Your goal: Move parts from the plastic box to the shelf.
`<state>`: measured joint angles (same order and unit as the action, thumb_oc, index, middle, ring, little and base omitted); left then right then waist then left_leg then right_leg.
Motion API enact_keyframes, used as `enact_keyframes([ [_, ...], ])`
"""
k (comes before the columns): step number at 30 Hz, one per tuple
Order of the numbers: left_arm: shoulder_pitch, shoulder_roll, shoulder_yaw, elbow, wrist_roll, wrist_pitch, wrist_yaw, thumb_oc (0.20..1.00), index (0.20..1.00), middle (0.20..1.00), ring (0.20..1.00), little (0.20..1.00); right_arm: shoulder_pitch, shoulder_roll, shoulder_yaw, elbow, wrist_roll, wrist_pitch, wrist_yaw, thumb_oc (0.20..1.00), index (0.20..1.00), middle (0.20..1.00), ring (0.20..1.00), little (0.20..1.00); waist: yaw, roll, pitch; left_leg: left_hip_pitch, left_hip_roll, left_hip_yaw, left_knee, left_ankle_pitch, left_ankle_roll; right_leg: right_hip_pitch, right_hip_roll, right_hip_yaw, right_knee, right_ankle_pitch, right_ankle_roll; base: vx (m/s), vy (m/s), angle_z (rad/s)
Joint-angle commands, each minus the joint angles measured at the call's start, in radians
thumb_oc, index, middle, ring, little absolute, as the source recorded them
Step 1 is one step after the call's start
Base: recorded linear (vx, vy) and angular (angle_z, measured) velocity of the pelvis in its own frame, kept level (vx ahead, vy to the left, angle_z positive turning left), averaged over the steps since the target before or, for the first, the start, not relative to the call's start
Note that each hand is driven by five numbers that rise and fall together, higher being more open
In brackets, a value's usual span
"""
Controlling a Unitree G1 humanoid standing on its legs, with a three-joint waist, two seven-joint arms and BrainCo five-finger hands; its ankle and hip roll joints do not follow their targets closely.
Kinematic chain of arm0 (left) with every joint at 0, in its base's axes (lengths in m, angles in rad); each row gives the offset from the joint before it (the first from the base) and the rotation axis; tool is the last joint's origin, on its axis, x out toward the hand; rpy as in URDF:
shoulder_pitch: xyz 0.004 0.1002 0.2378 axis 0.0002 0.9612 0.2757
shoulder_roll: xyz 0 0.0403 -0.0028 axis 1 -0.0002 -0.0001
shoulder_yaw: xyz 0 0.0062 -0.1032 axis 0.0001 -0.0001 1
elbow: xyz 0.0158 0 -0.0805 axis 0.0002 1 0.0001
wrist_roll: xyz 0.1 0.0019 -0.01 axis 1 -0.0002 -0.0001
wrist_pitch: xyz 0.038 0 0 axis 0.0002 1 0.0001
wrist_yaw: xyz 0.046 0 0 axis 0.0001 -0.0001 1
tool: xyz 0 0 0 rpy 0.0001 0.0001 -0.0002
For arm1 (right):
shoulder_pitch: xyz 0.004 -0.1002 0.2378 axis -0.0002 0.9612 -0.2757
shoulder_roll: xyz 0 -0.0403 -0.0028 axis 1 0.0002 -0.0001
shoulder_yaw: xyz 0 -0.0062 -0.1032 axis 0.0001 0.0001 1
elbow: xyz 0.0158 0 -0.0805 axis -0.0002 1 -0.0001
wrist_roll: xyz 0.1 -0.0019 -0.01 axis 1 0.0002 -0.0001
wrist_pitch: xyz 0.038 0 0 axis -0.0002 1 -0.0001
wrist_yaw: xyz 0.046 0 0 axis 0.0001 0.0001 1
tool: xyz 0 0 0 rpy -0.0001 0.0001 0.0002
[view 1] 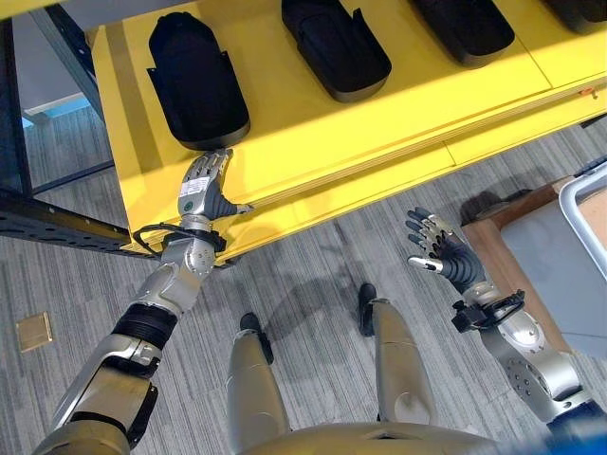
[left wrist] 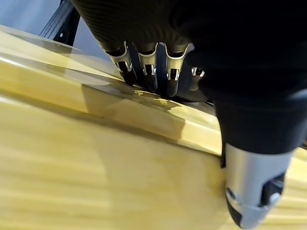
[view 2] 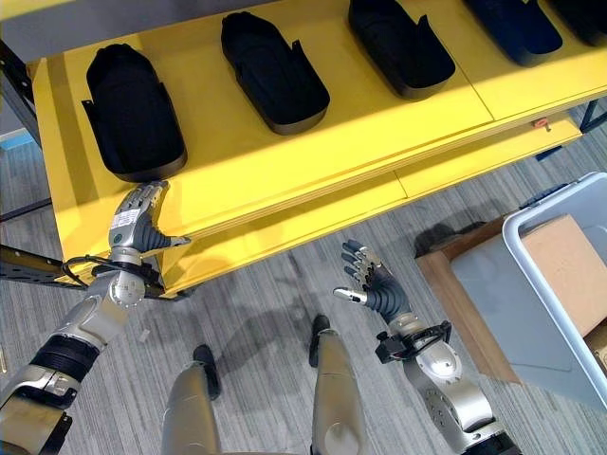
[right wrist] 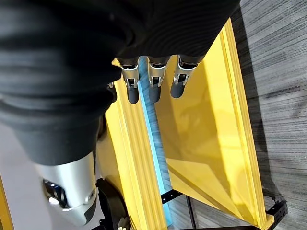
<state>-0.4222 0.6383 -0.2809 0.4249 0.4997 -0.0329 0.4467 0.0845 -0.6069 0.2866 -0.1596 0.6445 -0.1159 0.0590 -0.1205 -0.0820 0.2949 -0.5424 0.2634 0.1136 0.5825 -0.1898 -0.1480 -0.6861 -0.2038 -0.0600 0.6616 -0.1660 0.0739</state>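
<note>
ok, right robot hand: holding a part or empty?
Empty. The right robot hand hangs open over the floor, fingers straight, nothing in it, away from the yellow shelf and its black parts.

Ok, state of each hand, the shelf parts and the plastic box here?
Left hand: open, fingers straight, at the leftmost part's near end.
Right hand: open, empty, above the floor.
Black moulded plastic parts: lying in a row on the yellow shelf.
Grey plastic box: open-topped.

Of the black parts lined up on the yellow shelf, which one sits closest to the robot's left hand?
The black part at the shelf's left end: the left hand has its straight fingertips right at that part's near edge, while the other parts lie farther along the yellow shelf.
</note>
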Motion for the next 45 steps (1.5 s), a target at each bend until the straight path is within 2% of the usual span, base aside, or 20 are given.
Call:
enact_keyframes([
  [1,-0.038,0.013,0.006,0.035,-0.017,-0.005,0.037,1.0,1.0,1.0,1.0,1.0,0.012,-0.022,-0.01,-0.059,0.013,-0.049,0.01,1.0,1.0,1.0,1.0,1.0,-0.01,0.005,-0.039,-0.025,-0.013,-0.018,-0.062,0.118,0.037,0.015,0.004,0.018,-0.061,0.081,0.02,-0.08,-0.003,-0.01],
  [4,0.005,-0.008,0.001,0.008,-0.033,-0.023,0.022,1.0,1.0,1.0,1.0,1.0,0.008,-0.019,-0.01,-0.059,0.014,-0.05,0.01,1.0,1.0,1.0,1.0,1.0,-0.006,0.005,-0.034,-0.024,-0.014,-0.019,-0.064,0.118,0.039,0.018,0.004,0.018,-0.064,0.082,0.019,0.0,0.0,0.0],
  [8,0.165,-0.033,-0.02,-0.145,-0.122,-0.116,-0.09,1.0,1.0,1.0,1.0,1.0,-0.008,-0.01,-0.013,-0.059,0.009,-0.058,0.004,1.0,1.0,1.0,1.0,1.0,0.013,0.008,-0.017,-0.02,-0.021,-0.027,-0.064,0.119,0.044,0.032,0.001,0.014,-0.064,0.081,0.019,0.0,0.0,0.0],
  [11,0.227,-0.032,-0.033,-0.191,-0.17,-0.145,-0.149,1.0,1.0,1.0,1.0,1.0,-0.012,-0.008,-0.016,-0.056,0.008,-0.061,0.005,1.0,1.0,1.0,1.0,1.0,0.018,0.009,-0.011,-0.017,-0.022,-0.03,-0.064,0.118,0.046,0.04,-0.001,0.012,-0.065,0.081,0.019,0.01,-0.007,0.03],
  [12,0.291,-0.043,-0.046,-0.222,-0.279,-0.174,-0.216,1.0,1.0,1.0,1.0,1.0,-0.013,-0.006,-0.016,-0.058,0.005,-0.063,0.006,1.0,1.0,1.0,1.0,1.0,0.024,0.01,-0.004,-0.011,-0.026,-0.033,-0.063,0.119,0.049,0.05,-0.003,0.008,-0.066,0.081,0.02,0.01,-0.011,0.08],
  [13,0.292,-0.042,-0.045,-0.223,-0.28,-0.174,-0.217,1.0,1.0,1.0,1.0,1.0,-0.012,-0.006,-0.016,-0.059,0.005,-0.063,0.006,1.0,1.0,1.0,1.0,1.0,0.023,0.01,-0.004,-0.01,-0.026,-0.033,-0.064,0.118,0.049,0.051,-0.003,0.007,-0.067,0.081,0.02,0.01,-0.016,0.13],
  [15,0.389,-0.055,-0.034,-0.261,-0.457,-0.178,-0.279,1.0,1.0,1.0,1.0,1.0,-0.007,-0.004,-0.017,-0.057,-0.001,-0.065,0.009,1.0,1.0,1.0,1.0,1.0,0.033,0.013,0.004,0.003,-0.03,-0.036,-0.067,0.119,0.053,0.073,-0.007,0.001,-0.072,0.082,0.02,0.02,-0.011,0.14],
  [17,0.493,-0.042,-0.045,-0.337,-0.786,-0.201,-0.41,1.0,1.0,1.0,1.0,1.0,-0.004,-0.002,-0.014,-0.045,-0.007,-0.064,0.009,1.0,1.0,1.0,1.0,1.0,0.043,0.02,0.007,0.042,-0.036,-0.047,-0.085,0.124,0.055,0.126,-0.01,-0.009,-0.094,0.085,0.026,0.05,0.005,0.16],
  [19,0.522,-0.03,-0.064,-0.371,-0.909,-0.195,-0.468,1.0,1.0,1.0,1.0,1.0,-0.012,0.009,-0.005,-0.029,-0.013,-0.068,0.005,1.0,1.0,1.0,1.0,1.0,0.051,0.023,-0.001,0.093,-0.041,-0.05,-0.115,0.127,0.055,0.187,-0.01,-0.018,-0.123,0.087,0.033,0.09,0.024,0.25],
  [20,0.526,-0.027,-0.064,-0.379,-0.922,-0.194,-0.471,1.0,1.0,1.0,1.0,1.0,-0.013,0.012,-0.002,-0.026,-0.014,-0.068,0.004,1.0,1.0,1.0,1.0,1.0,0.052,0.024,-0.001,0.108,-0.042,-0.049,-0.125,0.128,0.056,0.206,-0.011,-0.02,-0.135,0.089,0.036,0.11,0.052,0.23],
  [23,0.583,-0.07,0.01,-0.433,-1.138,-0.21,-0.494,1.0,1.0,1.0,1.0,1.0,-0.014,0.04,0.003,-0.012,-0.024,-0.069,-0.004,1.0,1.0,1.0,1.0,1.0,0.067,0.036,-0.051,0.223,-0.065,-0.054,-0.247,0.164,0.063,0.346,-0.014,-0.05,-0.265,0.12,0.06,0.14,0.062,0.19],
  [26,0.629,-0.115,0.067,-0.46,-1.28,-0.198,-0.515,1.0,1.0,1.0,1.0,1.0,0.02,0.053,-0.011,0.0,-0.027,-0.052,0.004,1.0,1.0,1.0,1.0,1.0,0.073,0.04,-0.104,0.325,-0.088,-0.049,-0.38,0.2,0.073,0.456,-0.015,-0.073,-0.395,0.159,0.076,0.18,0.08,0.23],
  [27,0.659,-0.127,0.1,-0.503,-1.318,-0.189,-0.549,1.0,1.0,1.0,1.0,1.0,0.05,0.063,-0.029,0.013,-0.042,-0.034,0.01,1.0,1.0,1.0,1.0,1.0,0.074,0.044,-0.154,0.405,-0.101,-0.04,-0.484,0.228,0.079,0.531,-0.015,-0.093,-0.488,0.184,0.086,0.23,0.129,0.02],
  [28,0.674,-0.127,0.118,-0.516,-1.275,-0.194,-0.556,1.0,1.0,1.0,1.0,1.0,0.076,0.074,-0.043,0.033,-0.052,-0.02,0.017,1.0,1.0,1.0,1.0,1.0,0.075,0.044,-0.197,0.463,-0.11,-0.03,-0.554,0.245,0.079,0.591,-0.016,-0.105,-0.561,0.202,0.094,0.22,0.127,-0.03],
  [32,0.692,-0.143,0.125,-0.514,-1.198,-0.206,-0.555,1.0,1.0,1.0,1.0,1.0,0.101,0.106,-0.044,0.064,-0.053,-0.008,0.021,1.0,1.0,1.0,1.0,1.0,0.079,0.038,-0.257,0.539,-0.121,-0.008,-0.66,0.271,0.078,0.656,-0.021,-0.12,-0.651,0.233,0.107,0.05,0.062,-0.03],
  [36,0.691,-0.191,0.101,-0.466,-1.229,-0.189,-0.549,1.0,1.0,1.0,1.0,1.0,0.097,0.124,-0.028,0.084,-0.053,-0.005,0.015,1.0,1.0,1.0,1.0,1.0,0.075,0.035,-0.283,0.543,-0.122,0.003,-0.67,0.268,0.075,0.672,-0.021,-0.115,-0.704,0.261,0.112,-0.02,0.009,-0.05],
  [45,0.677,-0.231,0.092,-0.416,-1.224,-0.173,-0.527,1.0,1.0,1.0,1.0,1.0,0.064,0.147,0.02,0.101,-0.03,0.008,0.005,1.0,1.0,1.0,1.0,1.0,0.071,0.03,-0.306,0.58,-0.123,0.016,-0.67,0.258,0.08,0.697,-0.022,-0.085,-0.719,0.265,0.11,0.0,-0.002,-0.08],
])
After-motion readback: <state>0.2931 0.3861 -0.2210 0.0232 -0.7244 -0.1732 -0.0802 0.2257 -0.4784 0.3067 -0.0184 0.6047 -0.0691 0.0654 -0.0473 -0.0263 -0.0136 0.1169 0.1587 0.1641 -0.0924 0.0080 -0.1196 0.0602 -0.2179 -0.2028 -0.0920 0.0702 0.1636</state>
